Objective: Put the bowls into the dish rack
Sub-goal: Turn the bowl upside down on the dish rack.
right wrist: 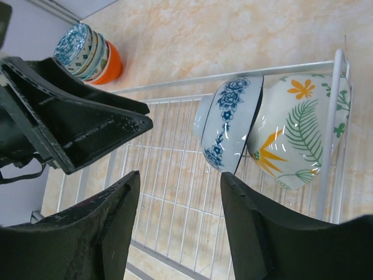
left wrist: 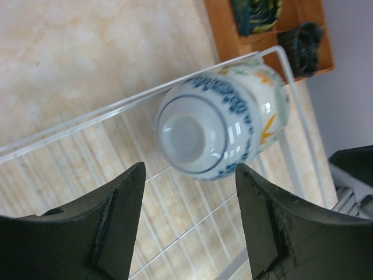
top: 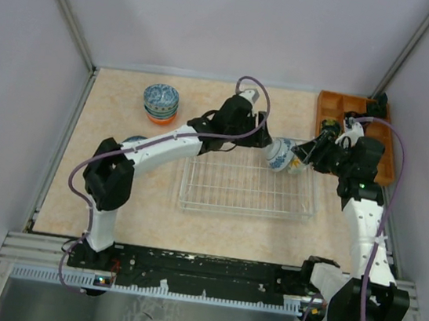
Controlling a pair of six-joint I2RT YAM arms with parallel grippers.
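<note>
Beige marbled table (top: 137,202), pale grey walls (top: 217,18). One wire dish rack (top: 235,187) holds two bowls nested on their sides in its far right corner: a blue-flowered bowl (right wrist: 230,125) and a leafy bowl (right wrist: 300,134). One stack of bowls (top: 160,103) stands far left. The left gripper (left wrist: 190,169) and right gripper (right wrist: 179,175) have jaws spread, pinching nothing.

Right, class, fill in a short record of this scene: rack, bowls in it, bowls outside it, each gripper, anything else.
dish rack: pale wire, mid-table
bowls in rack: blue-patterned bowl and leaf-patterned bowl, on their sides, touching, far right corner
bowls outside: stack, orange bowl at bottom, far left
left gripper: open, holding nothing
right gripper: open, holding nothing
other: orange tray, far right
</note>
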